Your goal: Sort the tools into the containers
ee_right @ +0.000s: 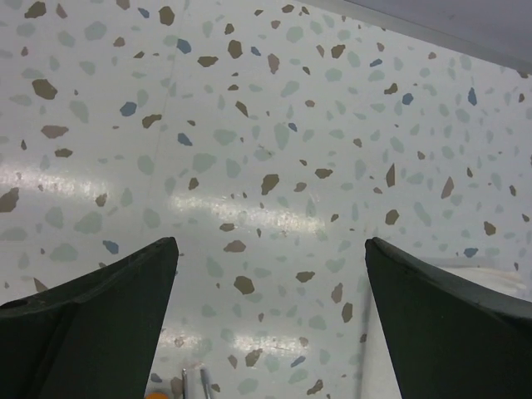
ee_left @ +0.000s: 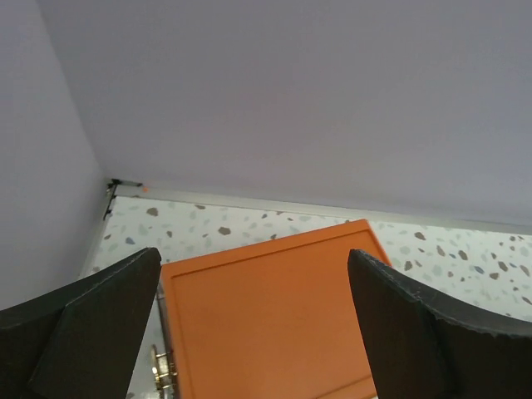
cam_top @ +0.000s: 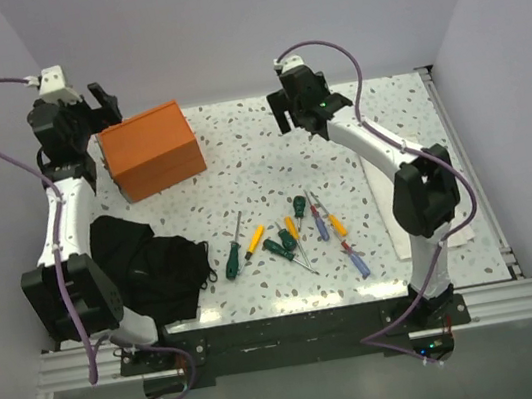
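Several screwdrivers lie in a loose cluster at the table's middle front: green-handled ones, yellow-handled ones and red-and-blue ones. The orange box stands shut at the back left. It fills the lower left wrist view, with a metal latch on its left side. My left gripper is open and empty, just behind and above the box. My right gripper is open and empty over bare table at the back middle. Two shaft tips show at its bottom edge. The clear bin is out of view.
A black cloth lies at the front left beside the left arm. A white folded towel lies on the right under the right arm, and its edge shows in the right wrist view. Walls close the back and sides.
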`<state>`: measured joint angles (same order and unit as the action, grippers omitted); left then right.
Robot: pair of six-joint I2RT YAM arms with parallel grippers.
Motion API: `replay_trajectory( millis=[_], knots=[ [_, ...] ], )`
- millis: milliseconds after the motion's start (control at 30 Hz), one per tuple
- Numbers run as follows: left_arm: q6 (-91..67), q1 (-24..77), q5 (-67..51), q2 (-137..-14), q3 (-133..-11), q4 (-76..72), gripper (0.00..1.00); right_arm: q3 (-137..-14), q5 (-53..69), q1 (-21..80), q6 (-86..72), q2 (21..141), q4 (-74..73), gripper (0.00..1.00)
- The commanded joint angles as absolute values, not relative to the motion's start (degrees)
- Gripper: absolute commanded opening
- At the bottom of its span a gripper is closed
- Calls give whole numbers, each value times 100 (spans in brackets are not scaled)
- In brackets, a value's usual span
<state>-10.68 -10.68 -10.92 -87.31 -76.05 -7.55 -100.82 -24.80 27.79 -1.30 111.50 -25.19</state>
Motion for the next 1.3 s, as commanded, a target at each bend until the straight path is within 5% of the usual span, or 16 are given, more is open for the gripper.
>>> replay_trajectory(
  millis=[0,267,367,467,500,567,600,633,900,1267],
  knots=[
    [-1222,-1537,-1011,-9175,-7962,-405,100,-10722,-2058,2883,-685,11408,-2628,99],
    [-1450,-2074,-1757,-9993,-8288,-483,93,-11338,-897,2927,-773,11795,-2549,98],
    [-1459,-2136,-2012,-10098,-8271,-658,80,-11277,-572,2935,-983,11856,-2303,94],
    [-1503,-2241,-2267,-10221,-8384,-660,58,-11512,-169,2927,-1317,12137,-2259,75],
    [-1512,-2285,-2389,-10265,-8420,-650,41,-11557,-63,2927,-1371,12199,-2189,62],
    [-1494,-2417,-2443,-10292,-8473,-642,23,-11680,148,2936,-1493,12426,-2101,44],
    [-1468,-2452,-2391,-10301,-8473,-624,6,-11742,219,2936,-1512,12523,-2083,27],
    [-1372,-2504,-2338,-10318,-8490,-546,0,-11820,272,2944,-1529,12620,-2074,20],
    [-765,-2540,-2452,-10897,-8745,-9,0,-12305,631,2936,-1863,13464,-1768,0],
    [-141,-2268,-2671,-11057,-8640,623,0,-12542,1090,3111,-2136,13860,-1362,0]
  ],
)
